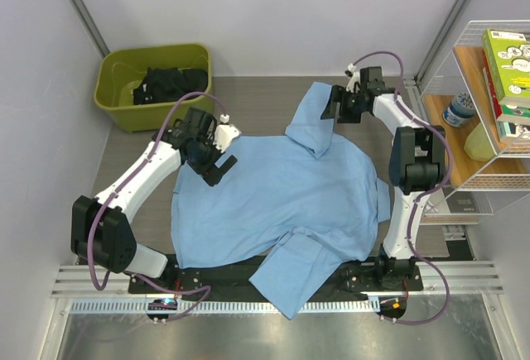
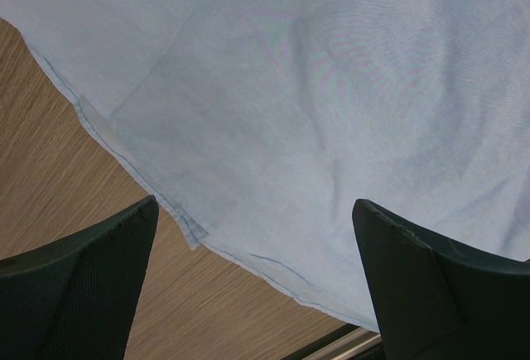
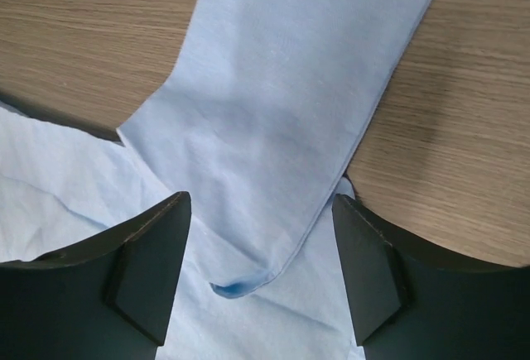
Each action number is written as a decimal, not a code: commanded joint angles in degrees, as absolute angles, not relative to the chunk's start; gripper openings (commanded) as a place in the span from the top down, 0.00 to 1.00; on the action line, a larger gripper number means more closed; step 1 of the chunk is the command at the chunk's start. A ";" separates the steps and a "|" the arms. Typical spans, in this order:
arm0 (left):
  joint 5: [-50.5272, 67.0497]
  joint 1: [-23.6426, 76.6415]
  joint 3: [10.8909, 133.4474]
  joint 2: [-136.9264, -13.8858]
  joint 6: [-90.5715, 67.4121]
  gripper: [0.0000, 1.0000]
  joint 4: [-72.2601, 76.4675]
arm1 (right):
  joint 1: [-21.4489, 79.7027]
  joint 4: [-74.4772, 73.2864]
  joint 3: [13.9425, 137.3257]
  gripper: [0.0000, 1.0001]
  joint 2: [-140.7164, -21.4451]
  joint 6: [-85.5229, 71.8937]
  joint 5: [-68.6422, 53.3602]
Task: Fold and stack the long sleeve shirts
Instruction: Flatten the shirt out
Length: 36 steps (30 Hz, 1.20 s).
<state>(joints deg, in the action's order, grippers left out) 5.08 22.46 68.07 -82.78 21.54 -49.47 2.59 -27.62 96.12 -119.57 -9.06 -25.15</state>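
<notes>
Where the brown wood-grain table top (image 1: 265, 95) meets pale, plain walls, we see one light blue thin cloth shirt (image 1: 281, 194) spread flat across the middle of the surface. Its weave is fine and matte, softly creased, with a narrow stitched hem. One long sleeve (image 1: 319, 120) is folded back on itself near the far edge. The other sleeve (image 1: 286, 281) crosses the near edge and lies over the ribbed aluminium rail (image 1: 108, 304) that carries the arm bases.

We find the left gripper (image 2: 255, 207) hovering at the shirt's left edge, above the hem. Its dark textured plastic fingers (image 2: 91, 269) are spread wide and nothing is between them. The right gripper (image 3: 261, 201) sits over the folded far sleeve, also spread apart. The sleeve's rounded fold lies between its fingers, but we see neither finger pressing the cloth. A small darker blue mark shows at the tip of that fold.

At the far left corner stands an olive-green rectangular plastic tub (image 1: 116, 70) holding a crumpled black cloth (image 1: 170, 83). Along the right edge rises a white wire shelf (image 1: 472, 29) with wooden boards. It holds a green book (image 1: 507, 58) whose printed cover is too small for us to read, and a clear bottle with a blue label (image 1: 457, 110). Purple cables loop along both white arms.
</notes>
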 commanded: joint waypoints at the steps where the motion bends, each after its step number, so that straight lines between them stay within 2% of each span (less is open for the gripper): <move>1: 4.05 22.15 70.05 -82.79 22.59 0.00 -47.46 | 2.37 -25.49 95.63 0.27 -120.23 -12.12 -23.03; 9: 3.25 22.06 69.44 -82.18 23.73 0.00 -47.81 | 2.55 -24.61 95.45 0.35 -125.59 -16.25 -26.36; 14: 3.16 22.15 68.38 -81.21 24.26 0.00 -48.08 | 2.55 -23.12 95.01 0.44 -127.79 -19.59 -29.96; 15: 2.90 22.15 68.29 -81.21 24.34 0.00 -48.16 | 2.46 -22.51 95.10 0.51 -128.05 -20.47 -30.75; 16: 2.81 22.15 68.20 -81.12 24.52 0.00 -48.34 | 2.46 -22.15 95.18 0.62 -128.14 -21.00 -32.50; 19: 2.99 22.06 67.94 -81.21 24.78 0.00 -48.60 | 2.37 -20.05 95.89 0.77 -127.09 -22.32 -35.32; 20: 3.42 22.15 67.68 -81.38 25.05 0.00 -48.52 | 2.29 -19.34 96.24 0.92 -125.96 -22.41 -36.29; 21: 3.78 22.15 67.41 -81.82 25.22 0.00 -48.43 | 2.20 -18.55 97.72 0.97 -125.34 -22.59 -36.82; 29: 4.48 22.15 65.66 -86.13 25.58 0.07 -47.20 | 0.79 -11.10 103.01 0.99 -117.52 -27.33 -37.18; 34: 4.75 22.06 65.30 -88.15 26.28 0.07 -45.79 | 0.70 -7.30 104.41 0.99 -116.45 -30.32 -37.26; 36: 5.01 22.06 65.65 -88.85 26.54 0.07 -45.70 | 0.79 -9.66 106.34 0.92 -117.07 -29.62 -36.57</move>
